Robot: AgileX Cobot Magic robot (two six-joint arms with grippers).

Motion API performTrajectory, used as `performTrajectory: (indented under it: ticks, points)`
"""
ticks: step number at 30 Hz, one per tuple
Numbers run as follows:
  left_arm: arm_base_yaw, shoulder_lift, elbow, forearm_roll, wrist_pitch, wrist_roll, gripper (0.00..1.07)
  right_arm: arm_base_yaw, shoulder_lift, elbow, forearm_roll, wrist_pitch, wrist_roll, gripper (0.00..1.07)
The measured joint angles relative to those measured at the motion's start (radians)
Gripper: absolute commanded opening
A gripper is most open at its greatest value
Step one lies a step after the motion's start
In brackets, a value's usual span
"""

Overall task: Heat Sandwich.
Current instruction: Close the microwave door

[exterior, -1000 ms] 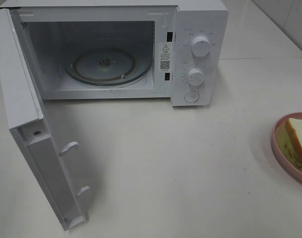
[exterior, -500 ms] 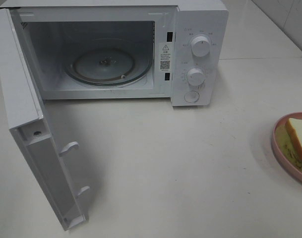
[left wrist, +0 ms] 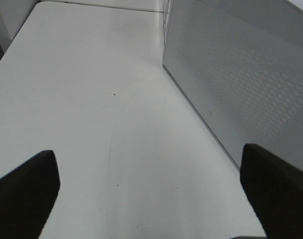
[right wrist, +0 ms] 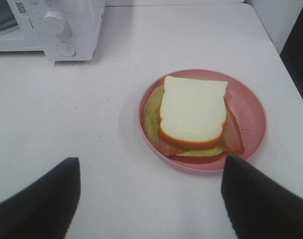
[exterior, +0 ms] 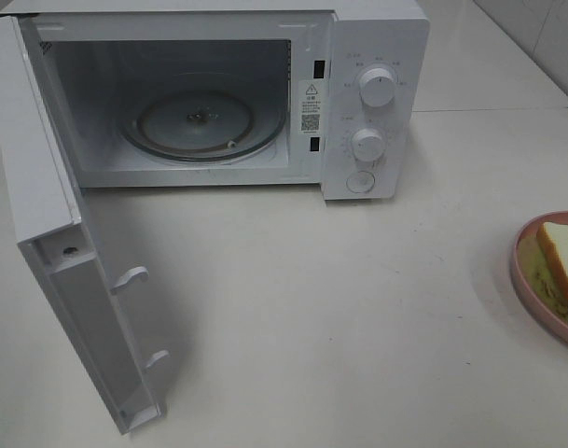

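Note:
The sandwich (right wrist: 192, 113), pale bread with a tan crust over orange and green filling, lies on a round pink plate (right wrist: 251, 117). From above, the sandwich (exterior: 563, 261) and its plate (exterior: 521, 271) show only in part at the right edge of the table. My right gripper (right wrist: 151, 169) is open and empty, hovering just short of the plate, its dark fingers (right wrist: 42, 199) spread wider than the sandwich. My left gripper (left wrist: 149, 164) is open too, with nothing between its fingers (left wrist: 27, 189), over bare table beside the outside of the microwave door (left wrist: 241, 84). Neither arm shows in the high view.
A white microwave (exterior: 372, 103) stands at the back with its door (exterior: 50, 233) swung wide open to the left. Its glass turntable (exterior: 204, 121) carries nothing. Two knobs and a button sit on its right panel. The table's right edge runs close behind the plate.

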Motion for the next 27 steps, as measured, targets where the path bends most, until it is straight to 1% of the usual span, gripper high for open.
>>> performTrajectory:
  ticks: [12,14,15,19,25,27]
  points:
    - [0.0,0.0,0.0,0.002,0.0,-0.001,0.91,0.0,0.0,0.0,0.0,0.0,0.0,0.75]
    - [0.0,0.0,0.0,0.003,-0.003,0.017,0.91,0.0,0.0,0.0,0.0,0.0,0.0,0.75]
    - [0.0,0.0,0.0,0.003,-0.003,0.017,0.91,0.0,0.0,0.0,0.0,0.0,0.0,0.75]
    - [0.0,0.0,-0.01,0.003,-0.034,0.056,0.91,0.0,0.0,0.0,0.0,0.0,0.0,0.75]
    - [0.0,0.036,-0.014,0.015,-0.042,0.063,0.91,0.0,0.0,0.0,0.0,0.0,0.0,0.75]
    - [0.0,0.07,-0.017,0.03,-0.109,0.064,0.91,0.0,0.0,0.0,0.0,0.0,0.0,0.75]
